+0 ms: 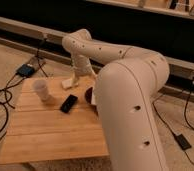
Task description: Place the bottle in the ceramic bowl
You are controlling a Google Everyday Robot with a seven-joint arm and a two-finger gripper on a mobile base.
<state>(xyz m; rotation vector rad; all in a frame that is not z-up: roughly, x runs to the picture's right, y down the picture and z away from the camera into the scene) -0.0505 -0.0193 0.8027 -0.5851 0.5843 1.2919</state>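
Note:
The dark maroon ceramic bowl (89, 94) sits on the wooden table (45, 132) at its right side, mostly hidden behind my white arm. The bottle does not show in this view. My arm arches over the far edge of the table and comes down at the gripper (77, 75), which hangs well above the table's back edge, beside the flat cream block (67, 82) and behind and to the left of the bowl.
A translucent white cup (41, 90) stands at the table's left. A flat black object (68, 103) lies between the cup and the bowl. My bulky arm (130, 110) covers the table's right edge. Cables and a small box (26, 70) lie on the floor at left.

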